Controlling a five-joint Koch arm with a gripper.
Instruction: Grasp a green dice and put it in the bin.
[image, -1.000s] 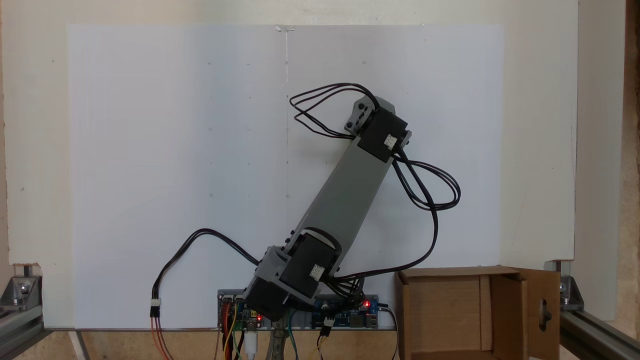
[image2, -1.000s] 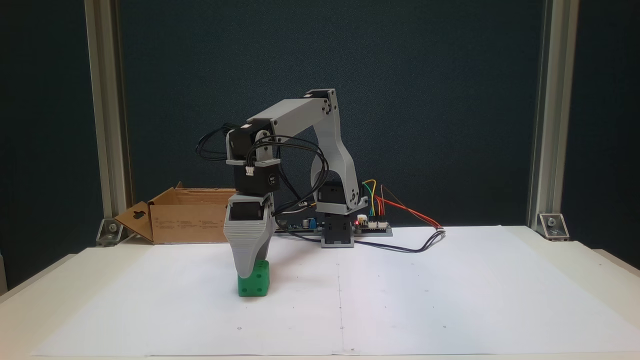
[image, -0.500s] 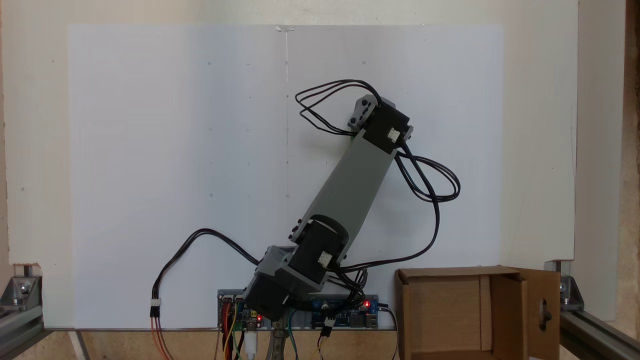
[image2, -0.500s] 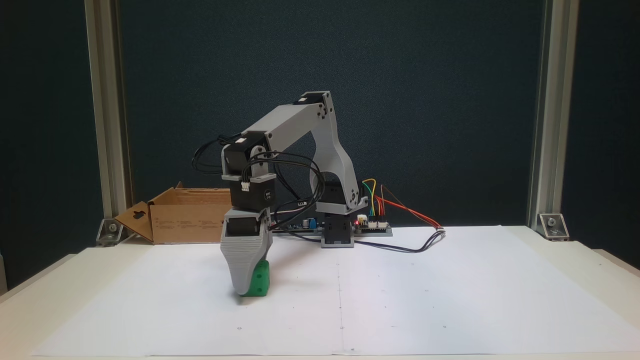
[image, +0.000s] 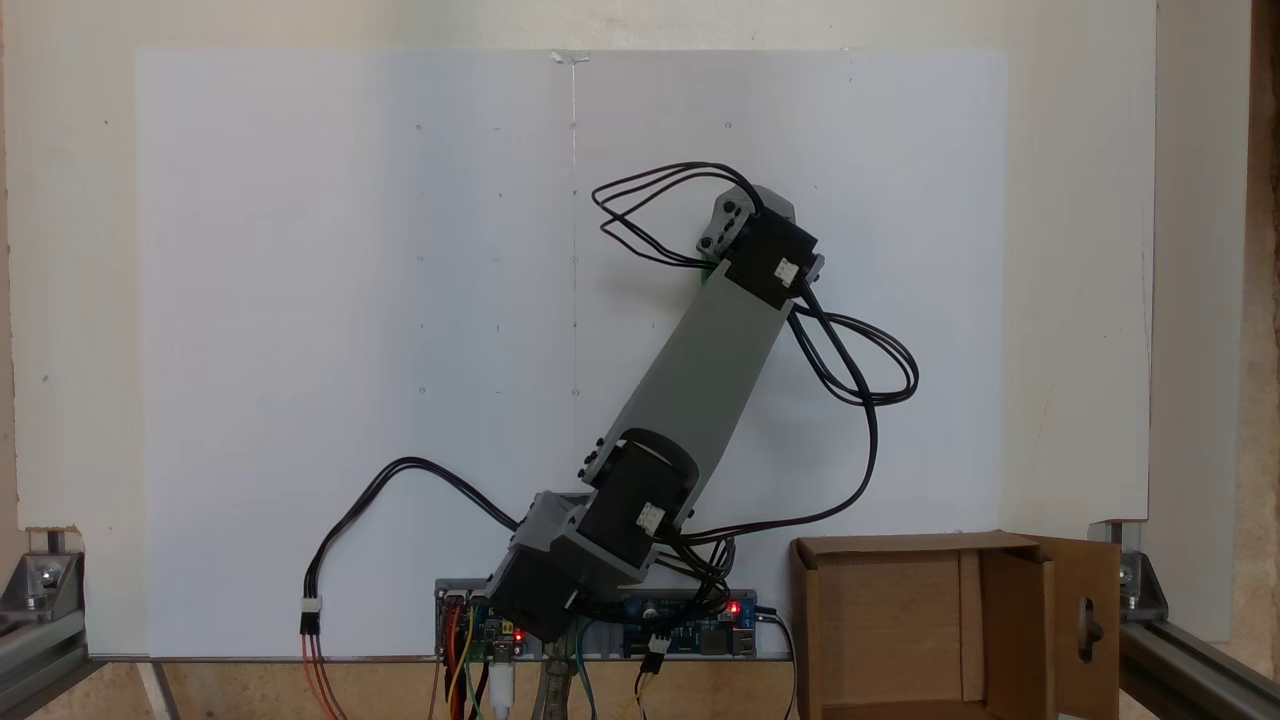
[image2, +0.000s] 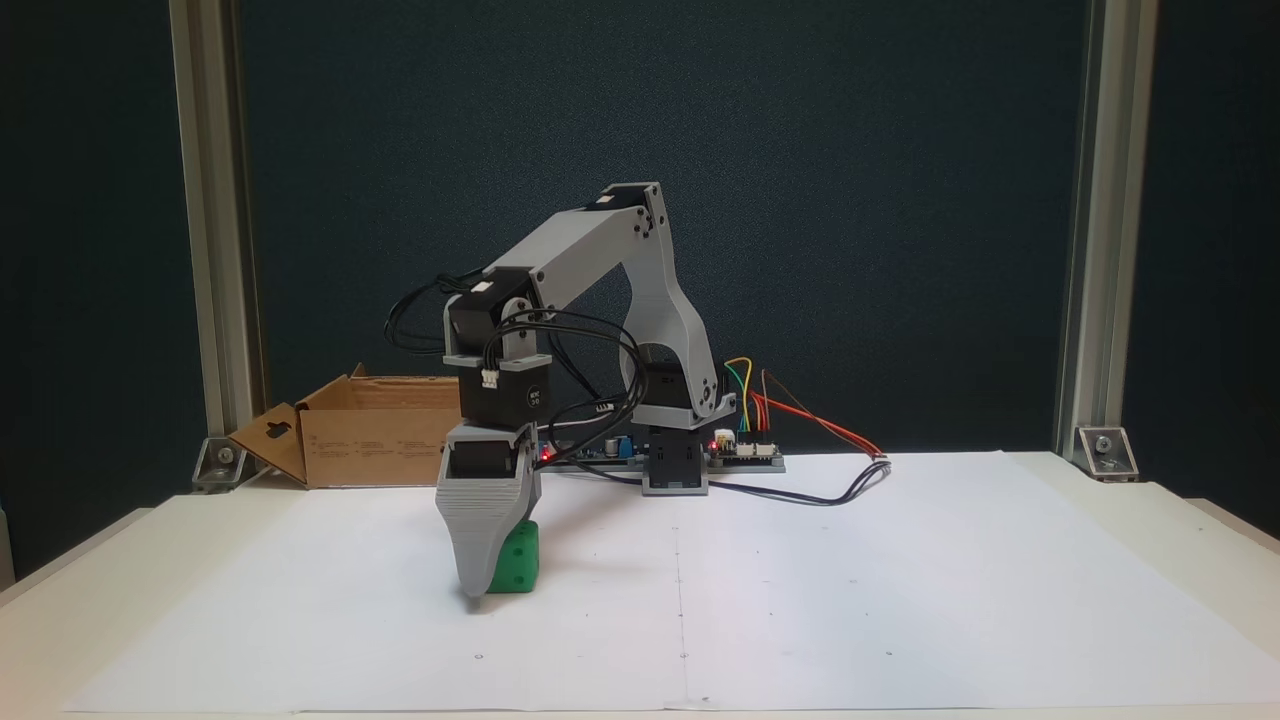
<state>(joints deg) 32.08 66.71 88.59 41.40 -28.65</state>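
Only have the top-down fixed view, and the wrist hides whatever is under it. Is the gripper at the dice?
Observer: Yes. In the side-on fixed view the gripper is down at the green dice, with its near jaw covering the dice's left part.
Operator: Closed on it?
Observer: Can't tell. The jaws line up one behind the other from that camera.
Operator: Lifted?
Observer: No. The dice looks to be resting on the paper sheet.
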